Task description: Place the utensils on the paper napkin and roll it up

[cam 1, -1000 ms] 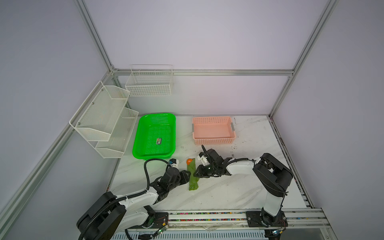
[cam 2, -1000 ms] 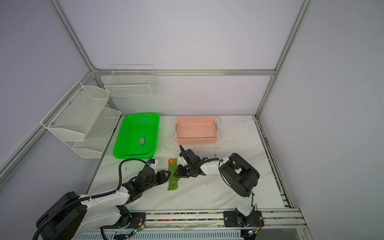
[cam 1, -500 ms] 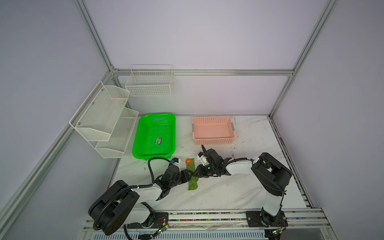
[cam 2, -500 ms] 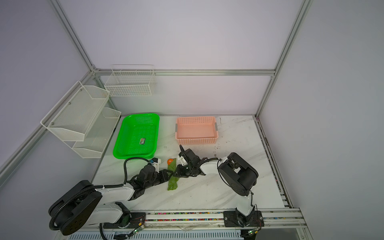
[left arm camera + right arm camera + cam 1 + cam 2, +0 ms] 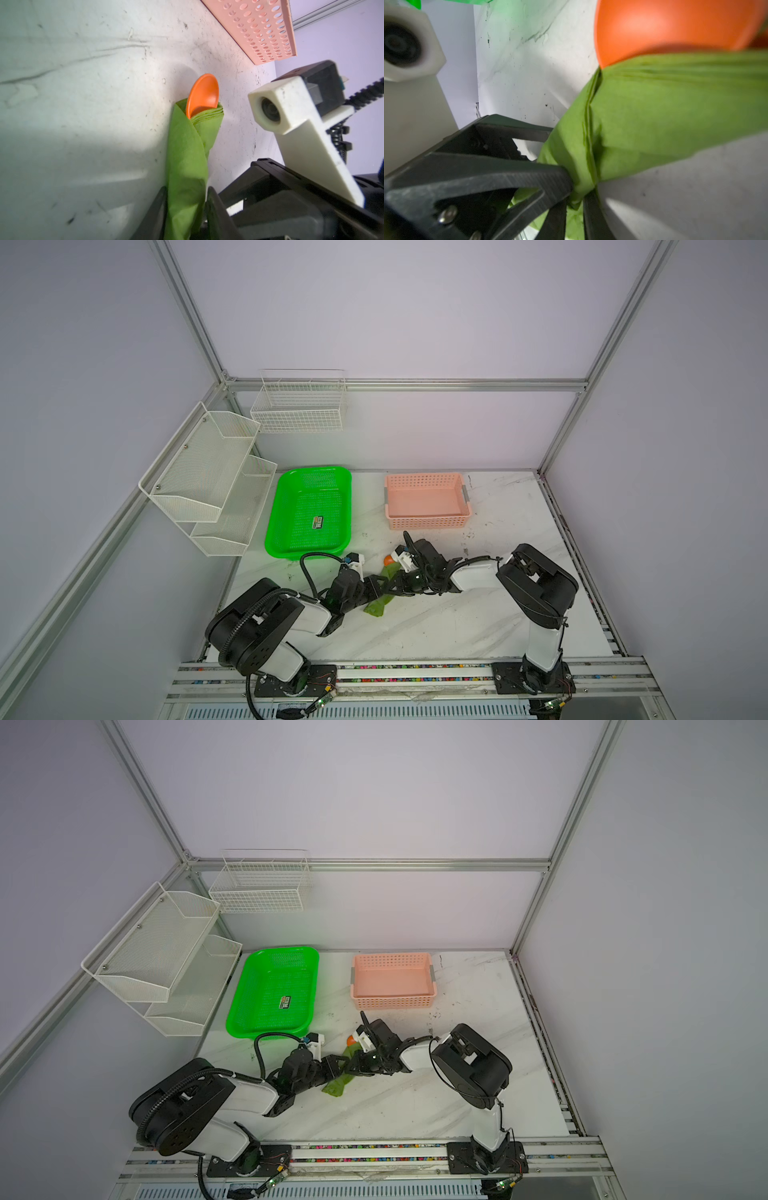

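Looking along your left gripper [image 5: 187, 207] from its wrist camera, you see its two black fingers [image 5: 159, 209] set narrow, one against each side of the paper napkin [image 5: 187, 155], so it holds the roll. The olive-green sheet is wound into a long tube that runs straight out ahead of those fingers across the marble table [image 5: 83, 104]. At the end far from the grip, the round bowl of the orange spoon [image 5: 204, 93] pokes out of the roll's open mouth; anything else wrapped inside is hidden. Further ahead of the gripper stands the pink basket [image 5: 259, 31], well apart from the roll

Your right gripper [image 5: 577, 207] comes in from the opposite side. In its wrist view its fingers [image 5: 593, 218] converge on a bunched waist of the napkin and pinch it, with a tip of the left gripper touching the roll just beside them. The spoon bowl sits ahead of it, blurred by closeness

In both top views the two grippers meet nose to nose at the middle of the roll, the spoon end pointing toward the basket and the other end spreading a little wider toward the arm bases. The bright green tray [image 5: 307, 551] lies near the left gripper's wrist, not touching it
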Controlling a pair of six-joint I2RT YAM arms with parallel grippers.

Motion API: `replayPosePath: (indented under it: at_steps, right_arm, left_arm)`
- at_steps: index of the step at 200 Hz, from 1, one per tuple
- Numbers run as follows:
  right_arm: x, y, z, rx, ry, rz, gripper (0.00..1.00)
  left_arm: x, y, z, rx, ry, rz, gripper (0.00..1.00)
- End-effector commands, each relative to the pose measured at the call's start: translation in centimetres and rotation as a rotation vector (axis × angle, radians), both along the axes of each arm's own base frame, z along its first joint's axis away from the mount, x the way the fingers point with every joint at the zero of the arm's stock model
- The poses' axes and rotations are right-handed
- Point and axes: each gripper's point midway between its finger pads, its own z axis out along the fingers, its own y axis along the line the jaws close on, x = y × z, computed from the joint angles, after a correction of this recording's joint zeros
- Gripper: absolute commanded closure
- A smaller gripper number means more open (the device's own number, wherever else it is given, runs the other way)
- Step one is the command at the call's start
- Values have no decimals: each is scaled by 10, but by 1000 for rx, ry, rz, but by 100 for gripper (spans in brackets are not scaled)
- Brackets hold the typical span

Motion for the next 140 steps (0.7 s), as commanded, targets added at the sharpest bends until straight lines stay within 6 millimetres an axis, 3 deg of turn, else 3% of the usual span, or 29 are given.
replayPosePath:
  at_steps: [1, 64, 106, 140]
  right_arm:
    - [-34, -38, -63, -214, 142, -14, 80]
    - [-31, -35, -54, -190, 117, -22, 79]
    - [-31, -33, -49, -167, 113, -27, 79]
    - [-31, -34, -40, -152, 96, -27, 74]
  left_arm:
    - [-39, 8, -40, 58, 168, -62, 73]
    - [-57, 20, -50, 94, 217, -73, 77]
    - [-57, 20, -48, 92, 211, -71, 90]
    - [-54, 19, -44, 69, 190, -62, 93]
